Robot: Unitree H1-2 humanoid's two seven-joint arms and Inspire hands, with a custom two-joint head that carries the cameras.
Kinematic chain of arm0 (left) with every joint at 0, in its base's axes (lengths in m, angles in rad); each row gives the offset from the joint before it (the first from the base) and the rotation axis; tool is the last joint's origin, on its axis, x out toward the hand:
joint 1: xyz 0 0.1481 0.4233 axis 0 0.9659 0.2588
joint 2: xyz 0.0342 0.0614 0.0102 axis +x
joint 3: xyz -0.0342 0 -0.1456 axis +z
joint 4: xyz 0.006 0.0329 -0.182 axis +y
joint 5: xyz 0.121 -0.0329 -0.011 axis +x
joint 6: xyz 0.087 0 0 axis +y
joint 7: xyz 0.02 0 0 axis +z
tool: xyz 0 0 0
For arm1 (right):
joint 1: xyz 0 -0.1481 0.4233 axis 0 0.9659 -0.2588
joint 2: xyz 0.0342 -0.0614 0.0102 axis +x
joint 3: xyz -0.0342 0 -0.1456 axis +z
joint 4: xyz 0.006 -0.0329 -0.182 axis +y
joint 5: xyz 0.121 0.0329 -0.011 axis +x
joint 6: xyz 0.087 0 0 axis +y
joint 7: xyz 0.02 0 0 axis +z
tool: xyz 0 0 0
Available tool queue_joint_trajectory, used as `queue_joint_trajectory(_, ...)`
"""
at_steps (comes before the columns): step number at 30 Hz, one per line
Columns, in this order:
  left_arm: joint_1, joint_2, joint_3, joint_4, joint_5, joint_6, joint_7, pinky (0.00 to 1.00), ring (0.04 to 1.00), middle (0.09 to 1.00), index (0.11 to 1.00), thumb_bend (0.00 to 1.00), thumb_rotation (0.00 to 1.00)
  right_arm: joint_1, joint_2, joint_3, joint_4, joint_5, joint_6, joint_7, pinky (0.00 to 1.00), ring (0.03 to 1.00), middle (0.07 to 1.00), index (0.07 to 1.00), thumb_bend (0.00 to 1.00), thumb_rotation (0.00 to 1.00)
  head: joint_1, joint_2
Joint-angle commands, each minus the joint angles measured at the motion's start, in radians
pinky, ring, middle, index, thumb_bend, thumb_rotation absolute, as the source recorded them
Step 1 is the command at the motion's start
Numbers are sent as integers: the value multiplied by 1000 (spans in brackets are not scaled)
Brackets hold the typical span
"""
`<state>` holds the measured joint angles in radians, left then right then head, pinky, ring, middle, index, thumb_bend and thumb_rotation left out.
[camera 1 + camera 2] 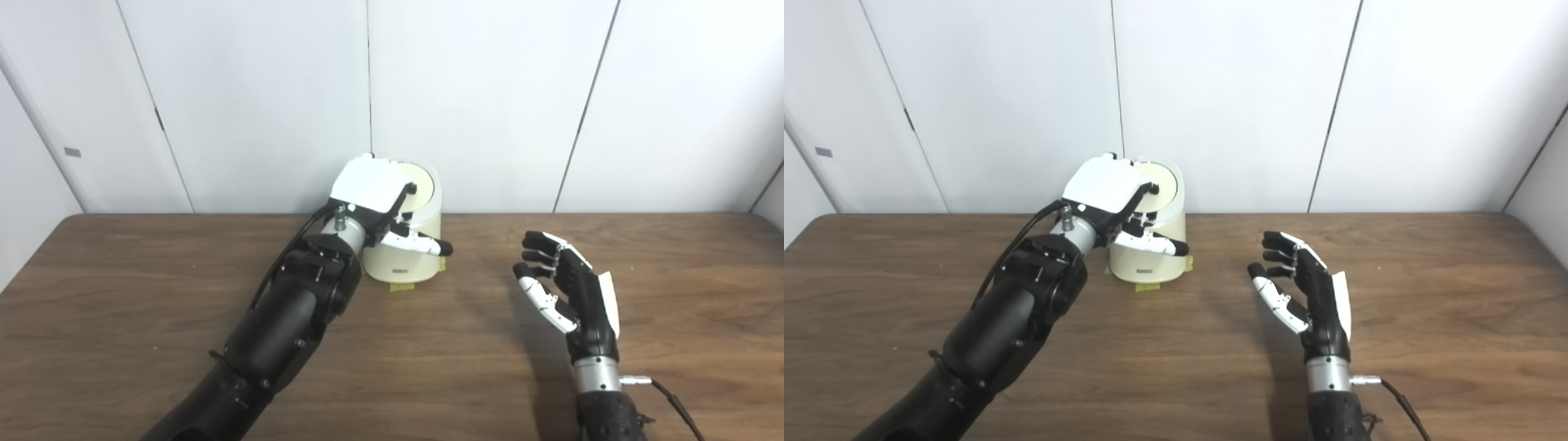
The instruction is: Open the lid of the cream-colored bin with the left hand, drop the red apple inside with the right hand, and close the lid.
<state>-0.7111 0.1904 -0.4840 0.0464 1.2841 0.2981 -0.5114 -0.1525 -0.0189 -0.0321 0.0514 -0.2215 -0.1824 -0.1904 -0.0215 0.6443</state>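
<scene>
The cream-colored bin [409, 262] stands at the back of the table near the wall. Its round lid [424, 182] is shut, its face turned toward me. My left hand [372, 191] is over the bin's top with its fingers curled on the lid's edge and its thumb [422, 245] stretched across the bin's front. My right hand [566, 288] hovers over the table to the right of the bin, open and empty, palm turned left. No red apple is in view. The bin's inside is hidden by its closed lid.
The brown wooden table [429, 367] carries only the bin, which sits on yellow tape [401, 287]. White wall panels [490, 92] rise directly behind the bin. My left forearm [294, 306] crosses the table's left half.
</scene>
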Motion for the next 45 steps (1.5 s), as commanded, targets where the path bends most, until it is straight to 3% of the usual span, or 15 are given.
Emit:
queue_joint_trajectory(1, -7, 21, 11, 29, -10, 1, -1, 1000, 947, 807, 813, 973, 923, -29, 1, 2, -32, 3, -11, 1, 597, 697, 722, 704, 276, 400, 1, 0)
queue_joint_trajectory(3, -3, 19, 20, 22, -26, -4, 21, 1000, 933, 799, 800, 968, 911, -29, 1, 2, -34, 1, -6, 2, 600, 699, 724, 705, 277, 404, 3, 0)
queue_joint_trajectory(7, 15, -16, 96, -17, -146, -46, 187, 1000, 898, 807, 825, 876, 852, -31, 1, 3, -23, 6, -17, 0, 599, 700, 723, 703, 281, 419, -1, -4)
queue_joint_trajectory(9, 19, -32, 127, -28, -197, -72, 258, 1000, 914, 862, 918, 770, 787, -33, 0, 3, -18, 12, -18, 3, 602, 701, 724, 705, 288, 423, 0, -6)
queue_joint_trajectory(13, 21, -75, 181, -51, -245, -85, 392, 1000, 989, 983, 993, 703, 732, -35, -2, 3, -8, 11, -18, 0, 607, 702, 725, 707, 285, 415, 4, -9)
queue_joint_trajectory(20, 27, -81, 237, -88, -347, -146, 513, 1000, 1000, 1000, 1000, 662, 754, -35, -5, 7, 5, 2, -27, -4, 599, 697, 719, 705, 300, 439, -3, -12)
queue_joint_trajectory(21, 36, -82, 253, -99, -384, -171, 535, 988, 1000, 1000, 1000, 644, 736, -35, -5, 7, 6, 0, -28, -6, 598, 696, 718, 705, 301, 452, -3, -12)
queue_joint_trajectory(22, 48, -84, 271, -114, -428, -192, 549, 907, 978, 977, 982, 601, 715, -36, -5, 7, 7, -1, -31, -7, 594, 692, 716, 704, 293, 453, -4, -12)
queue_joint_trajectory(26, 118, -88, 343, -196, -633, -210, 500, 742, 859, 878, 876, 498, 779, -39, -8, 6, 11, 3, -38, -5, 587, 686, 712, 700, 272, 452, -5, -14)
queue_joint_trajectory(29, 180, -70, 364, -236, -734, -203, 449, 626, 750, 784, 775, 401, 594, -40, -9, 5, 12, 15, -42, 0, 590, 690, 713, 698, 254, 416, -6, -14)
queue_joint_trajectory(32, 258, -61, 390, -235, -836, -250, 448, 605, 715, 743, 743, 300, 490, -40, -14, 2, 5, 17, -35, 1, 597, 694, 717, 700, 245, 401, -7, -12)
queue_joint_trajectory(34, 318, -71, 429, -206, -924, -316, 479, 592, 693, 719, 721, 262, 460, -43, -15, -7, 2, 22, -34, -6, 590, 688, 712, 696, 253, 370, 1, -14)
queue_joint_trajectory(39, 407, -74, 493, -142, -1079, -436, 493, 600, 693, 723, 716, 261, 561, -46, -20, -30, -24, 39, -18, -7, 578, 672, 702, 685, 268, 297, 2, -12)
queue_joint_trajectory(41, 431, -69, 503, -132, -1130, -456, 478, 618, 713, 736, 728, 252, 525, -44, -16, -39, -42, 62, -8, -2, 579, 675, 700, 680, 299, 257, -1, -12)
queue_joint_trajectory(45, 476, -66, 526, -116, -1188, -457, 479, 650, 729, 744, 734, 271, 463, -29, -20, -43, -63, 87, 1, 11, 583, 679, 701, 681, 324, 271, 0, -13)
